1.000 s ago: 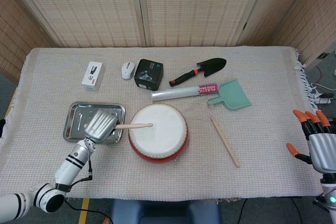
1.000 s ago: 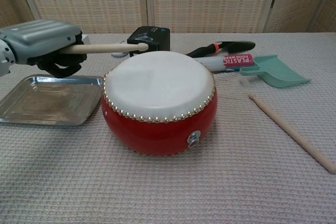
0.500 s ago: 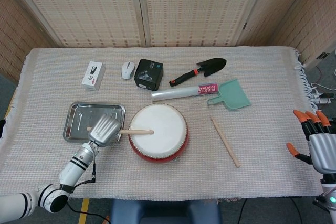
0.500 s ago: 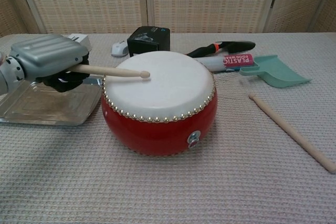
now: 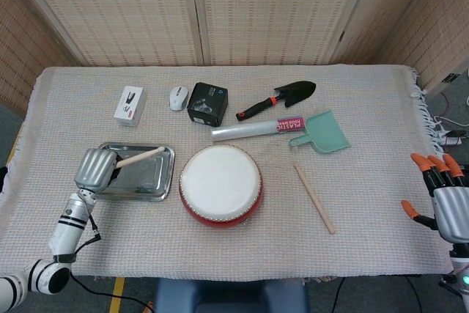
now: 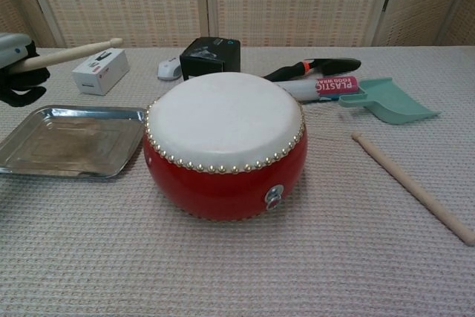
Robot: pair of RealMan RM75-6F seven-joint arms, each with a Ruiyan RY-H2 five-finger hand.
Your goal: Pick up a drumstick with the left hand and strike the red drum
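— What sits closest on the surface [image 5: 381,100]?

— The red drum [image 5: 220,185], round, with a pale skin on top and a ring of brass studs around its red shell. It stands just right of a metal tray [image 5: 155,181].

— And the drumstick?

— A plain light wooden drumstick [image 5: 140,156] is gripped in the left robot hand [image 5: 95,168], whose fingers are wrapped around its butt end. The stick points right, tip raised over the tray, well clear of the drum skin. In the chest view the robot hand sits at the far left edge, with the stick angled upward.

— The other side?

— The right robot hand [image 5: 440,196] rests at the right edge of the surface, its orange-tipped fingers spread and holding nothing. A second drumstick [image 5: 314,198] lies loose between it and the drum.

— Farther back?

— A teal scoop [image 5: 323,133], a roll of plastic wrap [image 5: 256,129], a black trowel [image 5: 281,98], a black box [image 5: 207,102], a white mouse [image 5: 178,97] and a small white box [image 5: 130,105].
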